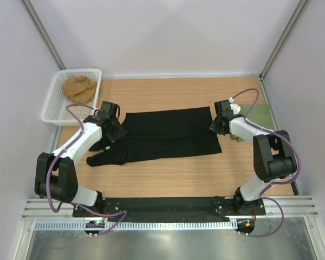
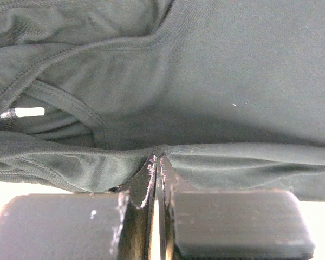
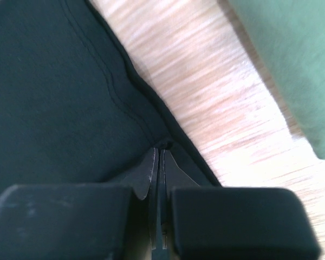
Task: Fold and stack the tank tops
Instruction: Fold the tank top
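On table [image 1: 168, 173] centre: spread tank top [image 1: 170, 135]; basket [image 1: 50, 100] far left, cloth [image 1: 79, 86] inside; second tank top [image 1: 262, 115] right.

Bright, even overhead light; wrist views blur up close, the table [image 3: 206, 81] glaring pale.

You see much of the green tank top [image 1: 263, 115] at 3 o'clock; the right arm [image 1: 244, 129] covers the rest. At 9 o'clock the left gripper [image 1: 118, 131] hides one edge of the black tank top [image 1: 168, 132].

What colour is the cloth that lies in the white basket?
Tan brown. The cloth in the basket shows only in the top external view.
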You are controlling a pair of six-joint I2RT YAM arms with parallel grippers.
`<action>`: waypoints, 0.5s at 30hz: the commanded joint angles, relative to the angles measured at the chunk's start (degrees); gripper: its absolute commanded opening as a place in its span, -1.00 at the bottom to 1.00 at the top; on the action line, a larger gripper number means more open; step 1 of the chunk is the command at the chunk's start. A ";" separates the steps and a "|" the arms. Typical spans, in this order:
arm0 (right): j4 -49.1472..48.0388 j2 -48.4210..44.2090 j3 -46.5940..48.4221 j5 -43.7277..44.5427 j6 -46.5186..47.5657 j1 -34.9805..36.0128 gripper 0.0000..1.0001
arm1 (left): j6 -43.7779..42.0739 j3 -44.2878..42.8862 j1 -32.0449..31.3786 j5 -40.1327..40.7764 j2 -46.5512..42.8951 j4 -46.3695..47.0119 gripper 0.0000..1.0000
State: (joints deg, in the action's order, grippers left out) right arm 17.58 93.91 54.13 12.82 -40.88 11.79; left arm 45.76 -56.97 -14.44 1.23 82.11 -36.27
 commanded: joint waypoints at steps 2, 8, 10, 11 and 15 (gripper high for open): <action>-0.89 -1.27 2.65 4.49 -1.56 -0.45 -0.98 | -0.41 -0.86 0.72 2.80 1.65 2.08 -1.00; -1.06 -0.66 2.91 5.55 -2.01 -0.63 -0.98 | 0.47 -1.04 0.81 4.47 4.11 4.37 -1.00; -0.53 0.39 3.79 5.64 -1.83 -0.72 -0.93 | 0.12 -1.39 0.99 6.14 4.64 4.37 -1.00; -0.36 0.66 4.05 5.72 -1.83 -0.63 -0.89 | 0.03 -1.56 0.99 6.41 5.25 4.45 -1.00; -0.80 1.37 4.76 5.72 -2.18 -0.72 -0.48 | -0.67 -1.74 1.16 5.89 7.80 5.86 -0.98</action>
State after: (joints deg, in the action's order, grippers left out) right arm 17.98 94.98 56.45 15.86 -42.46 11.49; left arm 46.00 -56.99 -13.98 4.91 88.16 -32.97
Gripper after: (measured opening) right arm 0.195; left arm 0.004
